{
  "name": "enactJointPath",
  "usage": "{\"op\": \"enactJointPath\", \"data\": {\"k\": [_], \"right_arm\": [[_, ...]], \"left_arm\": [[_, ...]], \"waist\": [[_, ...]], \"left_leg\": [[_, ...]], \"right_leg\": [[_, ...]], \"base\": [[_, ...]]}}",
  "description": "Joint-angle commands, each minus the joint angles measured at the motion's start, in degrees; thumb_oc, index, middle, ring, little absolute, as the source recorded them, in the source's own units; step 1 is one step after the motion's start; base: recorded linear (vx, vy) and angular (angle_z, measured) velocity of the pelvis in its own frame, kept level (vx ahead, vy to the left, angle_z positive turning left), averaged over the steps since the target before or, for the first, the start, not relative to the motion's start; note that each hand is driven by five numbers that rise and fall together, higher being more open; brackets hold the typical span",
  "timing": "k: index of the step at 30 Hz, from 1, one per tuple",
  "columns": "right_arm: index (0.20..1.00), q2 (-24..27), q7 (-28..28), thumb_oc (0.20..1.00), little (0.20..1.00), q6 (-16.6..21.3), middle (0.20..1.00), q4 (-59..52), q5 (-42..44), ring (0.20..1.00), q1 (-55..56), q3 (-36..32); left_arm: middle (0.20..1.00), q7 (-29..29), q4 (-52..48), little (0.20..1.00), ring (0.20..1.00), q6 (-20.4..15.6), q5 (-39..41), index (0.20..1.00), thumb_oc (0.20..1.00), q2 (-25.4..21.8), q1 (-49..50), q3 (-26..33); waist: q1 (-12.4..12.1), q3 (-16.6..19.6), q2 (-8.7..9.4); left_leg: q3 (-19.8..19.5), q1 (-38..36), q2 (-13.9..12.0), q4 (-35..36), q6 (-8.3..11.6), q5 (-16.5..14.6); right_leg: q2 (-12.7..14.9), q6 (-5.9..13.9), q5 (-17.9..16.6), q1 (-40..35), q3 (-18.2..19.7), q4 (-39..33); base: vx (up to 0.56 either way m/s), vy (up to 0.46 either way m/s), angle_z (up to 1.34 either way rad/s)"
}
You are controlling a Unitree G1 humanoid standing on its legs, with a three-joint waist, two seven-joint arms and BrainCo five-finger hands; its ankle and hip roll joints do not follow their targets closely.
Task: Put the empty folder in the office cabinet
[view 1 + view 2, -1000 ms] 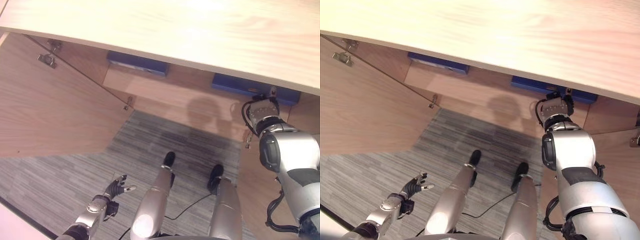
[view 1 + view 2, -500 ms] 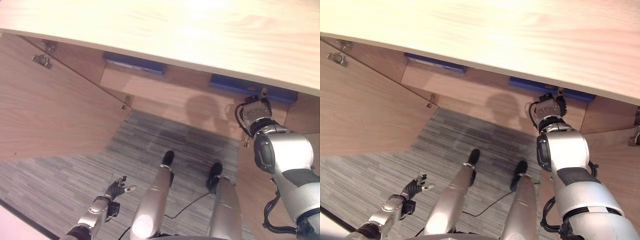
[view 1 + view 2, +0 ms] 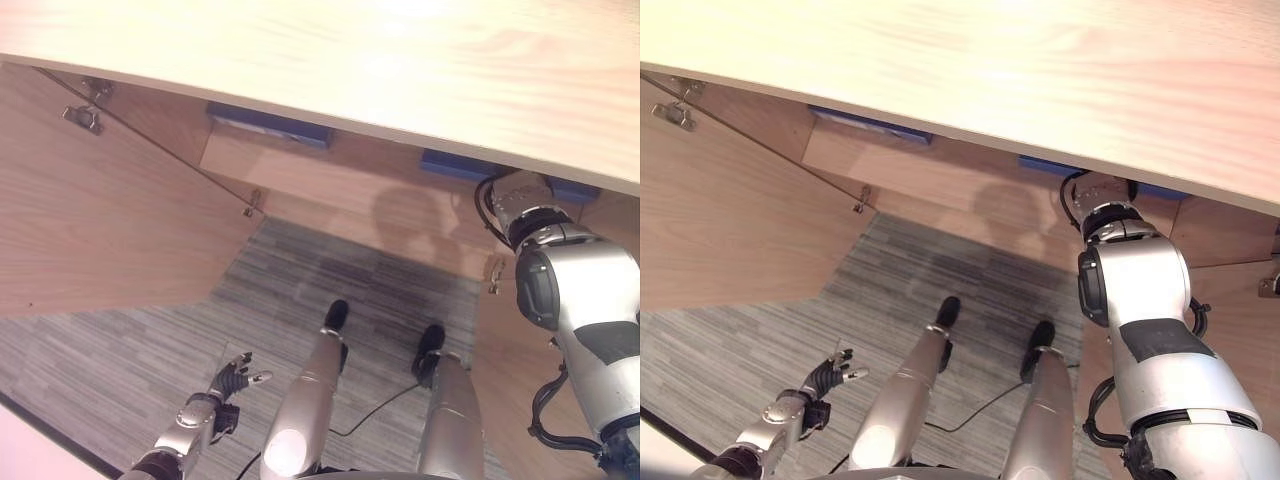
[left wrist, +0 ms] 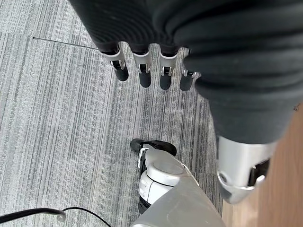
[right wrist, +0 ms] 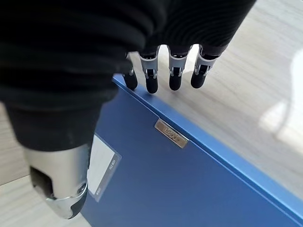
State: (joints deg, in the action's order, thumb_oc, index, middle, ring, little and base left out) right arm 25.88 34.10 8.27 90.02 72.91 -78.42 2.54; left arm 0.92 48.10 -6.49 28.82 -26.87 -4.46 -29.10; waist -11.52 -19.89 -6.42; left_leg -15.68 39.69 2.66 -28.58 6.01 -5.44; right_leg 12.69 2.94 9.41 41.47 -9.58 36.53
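Right wrist view, folder: blue folder point(image 5: 189, 179) lying flat on the pale wood cabinet shelf point(image 5: 246, 94), one long edge running along the bare shelf board; a small metal plate and a white label pocket on its upper face.
Folder, head views: a blue strip point(image 3: 455, 163) showing just under the front edge of the cabinet top point(image 3: 400, 60), at the right end of the shelf.
Right robot hand: right robot hand point(image 5: 170, 71) reaches into the cabinet above the folder's edge; fingers straight and side by side, dark tips over the edge where folder meets shelf, thumb apart over the label end; nothing pinched; whether the tips touch cannot be told.
Second folder: another blue folder point(image 3: 268, 125) on the same shelf, toward its left end, well apart from the first.
Cabinet door: left door point(image 3: 100, 220) swung open, hinges on its inner face.
Left robot hand: left robot hand point(image 3: 232, 380) low over the grey carpet point(image 3: 120, 350), fingers relaxed and spread, holding nothing.
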Motion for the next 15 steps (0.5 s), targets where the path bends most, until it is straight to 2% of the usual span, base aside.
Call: {"op": "enactJointPath", "data": {"k": [1,15], "right_arm": [[1.000,6.64,-6.30,1.000,1.000,2.81,1.000,-6.44,-6.92,1.000,-6.81,4.66],[1.000,2.51,-7.24,1.000,1.000,2.39,1.000,-3.19,-3.24,1.000,1.89,-1.82]], "left_arm": [[1.000,0.05,2.42,1.000,1.000,-0.49,-0.09,1.000,1.000,-2.23,-0.69,1.92],[1.000,-0.29,2.89,1.000,1.000,-0.11,0.58,1.000,1.000,-0.82,-2.50,2.74]], "waist": [[-2.25,-1.11,1.12],[-2.01,-1.78,0.69]], "left_leg": [[3.26,-2.28,-2.31,1.77,-2.08,-5.50],[3.19,-2.53,-2.39,1.20,-2.18,-5.66]], "right_leg": [[-1.18,0.73,7.95,-6.93,1.51,1.77],[-1.52,0.57,8.24,-7.79,1.35,1.80]], "base": [[0.00,0.000,0.00],[0.00,0.000,0.00]]}}
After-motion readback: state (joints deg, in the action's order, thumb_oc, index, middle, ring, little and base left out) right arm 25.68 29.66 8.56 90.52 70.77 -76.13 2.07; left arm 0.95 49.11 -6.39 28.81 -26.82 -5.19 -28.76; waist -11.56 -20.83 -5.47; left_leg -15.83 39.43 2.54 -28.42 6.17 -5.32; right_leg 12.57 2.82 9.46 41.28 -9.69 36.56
